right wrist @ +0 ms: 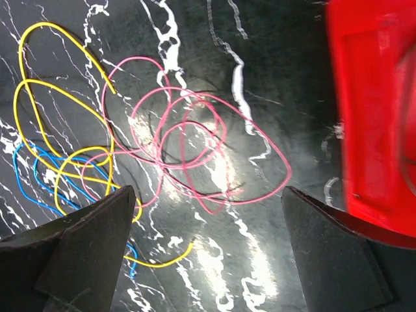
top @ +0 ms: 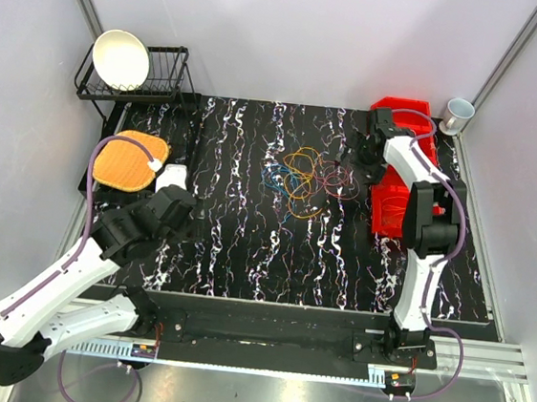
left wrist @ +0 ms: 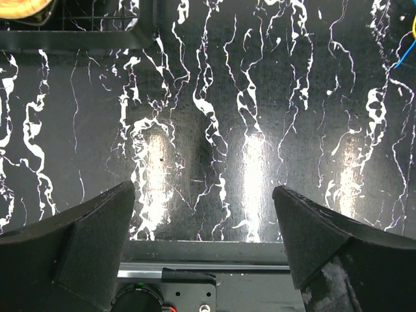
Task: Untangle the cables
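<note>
- The right gripper is released: its two dark fingers stand wide apart with nothing between them.
- It hangs above the far right part of the black marbled table, over the right end of the cables; whether its tips touch a wire cannot be told.
- Straight below that gripper lies a bunch of pink loops, flat on the table.
- To the left of the pink bunch are yellow loops, crossed by a thin blue wire.
- Seen from above, the whole tangle sits in the far middle of the table, with orange, yellow, blue and dark red strands overlapping.
- A red bin stands just to the right of the right gripper, at the table's right edge.
- The left gripper is also spread wide and grasps nothing; only bare table shows between its fingers.
- It hovers over the left part of the table, well apart from the cables, near an orange pad.
</note>
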Motion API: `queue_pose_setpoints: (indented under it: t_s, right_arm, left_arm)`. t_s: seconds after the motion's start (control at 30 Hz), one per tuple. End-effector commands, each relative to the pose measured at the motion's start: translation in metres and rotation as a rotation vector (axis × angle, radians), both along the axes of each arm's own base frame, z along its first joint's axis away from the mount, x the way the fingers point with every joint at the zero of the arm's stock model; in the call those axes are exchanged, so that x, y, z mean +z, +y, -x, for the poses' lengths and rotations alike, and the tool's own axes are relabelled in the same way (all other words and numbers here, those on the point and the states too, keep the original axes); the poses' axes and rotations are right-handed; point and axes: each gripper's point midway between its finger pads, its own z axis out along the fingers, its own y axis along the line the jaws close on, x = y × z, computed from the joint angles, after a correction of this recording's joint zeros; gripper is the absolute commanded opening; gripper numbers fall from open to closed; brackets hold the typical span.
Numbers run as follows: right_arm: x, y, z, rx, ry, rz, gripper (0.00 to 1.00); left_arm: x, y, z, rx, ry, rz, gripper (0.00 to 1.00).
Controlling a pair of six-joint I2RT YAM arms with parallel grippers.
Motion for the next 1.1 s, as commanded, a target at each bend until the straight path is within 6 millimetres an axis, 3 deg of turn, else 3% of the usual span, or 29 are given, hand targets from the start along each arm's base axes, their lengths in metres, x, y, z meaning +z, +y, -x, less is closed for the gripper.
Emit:
queue_pose_setpoints:
  t_s: [0.0,0.7,1.07]
  right_arm:
    - [0.005,0.01,-0.015,-0.044,-0.01,0.054,1.0]
    - [-0.031,0.025,-0.031,-0.132,0.058,0.176,1.0]
    - [-0.037,0.031,-0.038,-0.115,0.061,0.18,1.0]
  left_arm:
    - [0.008,0.002,-0.008,0.028,-0.065,0.018,0.92]
    - [0.022,0.006,-0.003,0.032,-0.128,0.071,0.92]
    - [0.024,0.008,-0.003,0.037,-0.14,0.08,0.92]
